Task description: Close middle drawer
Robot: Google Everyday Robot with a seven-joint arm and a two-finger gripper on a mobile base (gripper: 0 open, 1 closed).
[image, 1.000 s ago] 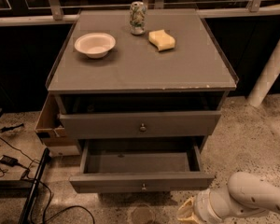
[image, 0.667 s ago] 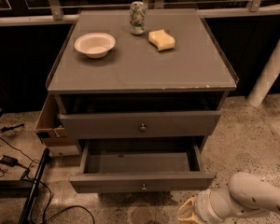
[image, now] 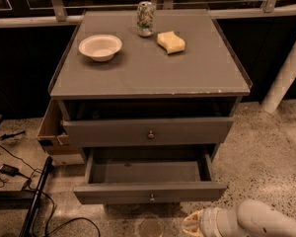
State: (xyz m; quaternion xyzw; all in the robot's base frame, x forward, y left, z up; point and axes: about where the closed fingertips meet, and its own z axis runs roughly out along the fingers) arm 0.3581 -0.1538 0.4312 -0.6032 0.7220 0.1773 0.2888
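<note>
Grey wooden middle drawer, low-fronted with a small round metal knob, stands pulled far out and looks empty, so it is probably light and stiff, best pushed flat on its front; the pale gripper hovers just below-right of it, open or closed impossible to tell.

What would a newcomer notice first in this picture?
The middle drawer stands pulled far out, under a slightly open top drawer. On the cabinet top sit a white bowl, a drink can and a yellow sponge. The claw hangs at the bottom edge, below the open drawer's right end, not touching it.
</note>
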